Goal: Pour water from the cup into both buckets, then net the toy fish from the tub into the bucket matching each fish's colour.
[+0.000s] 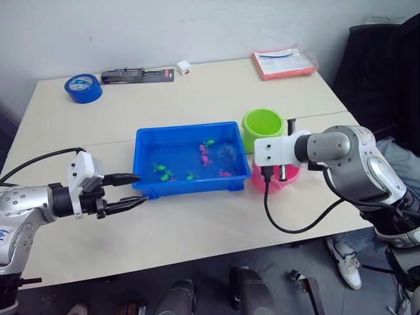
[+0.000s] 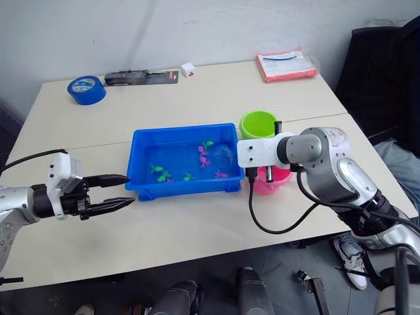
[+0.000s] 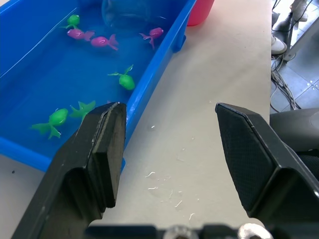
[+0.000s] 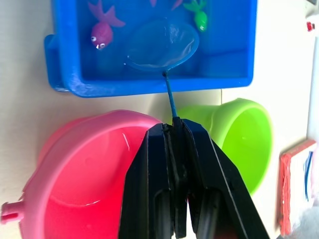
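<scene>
The blue tub (image 1: 190, 187) sits mid-table with water and several toy fish in it, green ones (image 1: 162, 172) and pink ones (image 1: 205, 157). The net (image 4: 162, 45) lies with its hoop in the tub's right end, beside a pink fish (image 4: 102, 32). My right gripper (image 4: 174, 127) is shut on the net's thin handle, above the pink bucket (image 1: 289, 180), which holds water. The green bucket (image 1: 262, 125) stands just behind it. Off the tub's front left corner my left gripper (image 1: 142, 189) hangs open and empty. The cup is out of view.
At the table's back left lie a blue tape roll (image 1: 83, 88), a black tool (image 1: 138, 75) and a small white box (image 1: 184, 66). A red packet (image 1: 283, 63) lies at the back right. A dark chair (image 1: 387, 72) stands past the table's right edge.
</scene>
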